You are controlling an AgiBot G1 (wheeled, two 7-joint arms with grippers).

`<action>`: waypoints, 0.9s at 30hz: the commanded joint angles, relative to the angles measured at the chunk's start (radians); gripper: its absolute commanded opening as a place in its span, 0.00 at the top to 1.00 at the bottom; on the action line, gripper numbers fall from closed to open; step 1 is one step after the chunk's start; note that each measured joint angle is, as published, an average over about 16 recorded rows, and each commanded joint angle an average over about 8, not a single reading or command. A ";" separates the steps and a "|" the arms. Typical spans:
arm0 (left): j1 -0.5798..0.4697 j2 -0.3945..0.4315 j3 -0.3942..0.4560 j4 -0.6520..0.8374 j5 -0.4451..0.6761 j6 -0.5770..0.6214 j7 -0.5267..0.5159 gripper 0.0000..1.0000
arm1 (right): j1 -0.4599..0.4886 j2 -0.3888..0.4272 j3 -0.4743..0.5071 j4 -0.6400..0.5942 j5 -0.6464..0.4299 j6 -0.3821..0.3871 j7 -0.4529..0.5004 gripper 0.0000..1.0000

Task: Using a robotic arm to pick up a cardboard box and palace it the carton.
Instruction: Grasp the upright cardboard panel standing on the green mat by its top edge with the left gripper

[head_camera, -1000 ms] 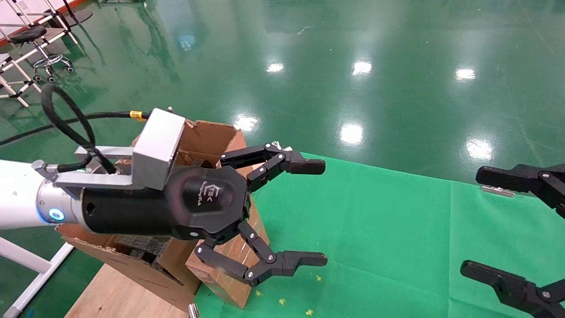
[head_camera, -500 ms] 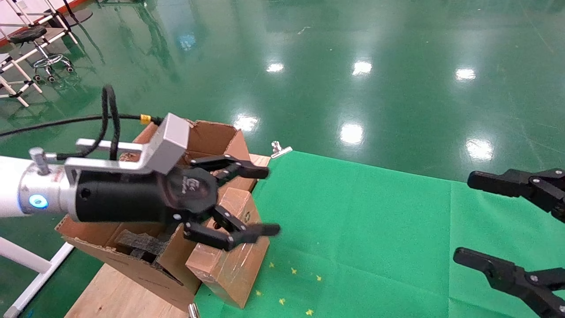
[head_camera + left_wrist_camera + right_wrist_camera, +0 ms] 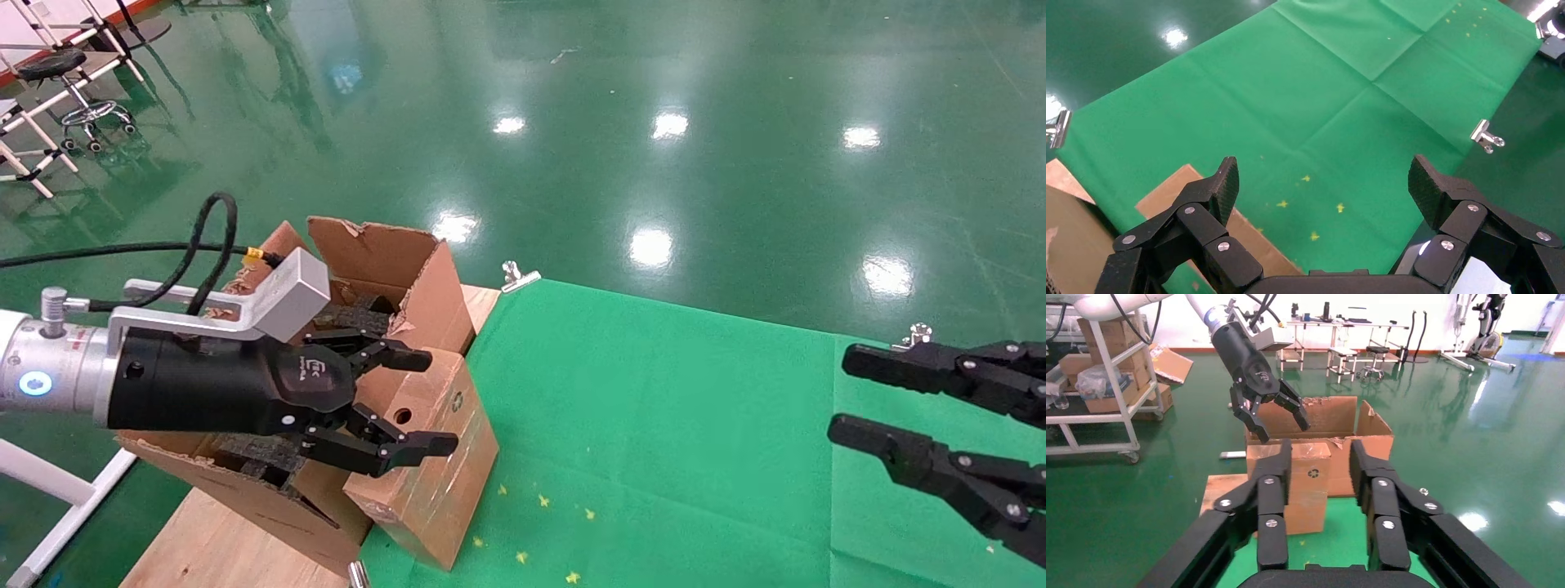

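Hovering in the head view just above the cardboard box [image 3: 425,457], left gripper [image 3: 404,400] spread wide, clasping nothing; box upright beside the carton [image 3: 384,261] at the edge of the green cloth [image 3: 670,425], round hole facing up, recycling mark on the side; right gripper [image 3: 858,396] parked over the cloth's right side, fingers parted. Seen from the left wrist: both black fingertips [image 3: 1223,184] apart over the cloth, a corner of the box [image 3: 1177,187] beneath one, yellow specks between. Seen from the right wrist: robotic arm [image 3: 1242,346] slanting down, its gripper [image 3: 1278,429] splayed over the box [image 3: 1306,478], carton [image 3: 1333,413] behind.
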 commanded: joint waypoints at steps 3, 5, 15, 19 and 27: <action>-0.010 -0.002 0.006 0.007 0.014 0.005 -0.013 0.00 | 0.000 0.000 0.000 0.000 0.000 0.000 0.000 1.00; -0.034 -0.001 0.016 0.006 0.048 0.012 -0.041 0.00 | 0.000 0.000 0.000 0.000 0.000 0.000 0.000 1.00; -0.280 0.083 0.134 0.003 0.346 0.147 -0.337 0.00 | 0.000 0.000 0.000 0.000 0.000 0.000 0.000 1.00; -0.351 0.121 0.199 0.010 0.410 0.183 -0.434 0.00 | 0.000 0.000 0.000 0.000 0.000 0.000 0.000 1.00; -0.406 0.151 0.316 0.011 0.433 0.182 -0.555 0.00 | 0.000 0.000 0.000 0.000 0.000 0.000 0.000 0.99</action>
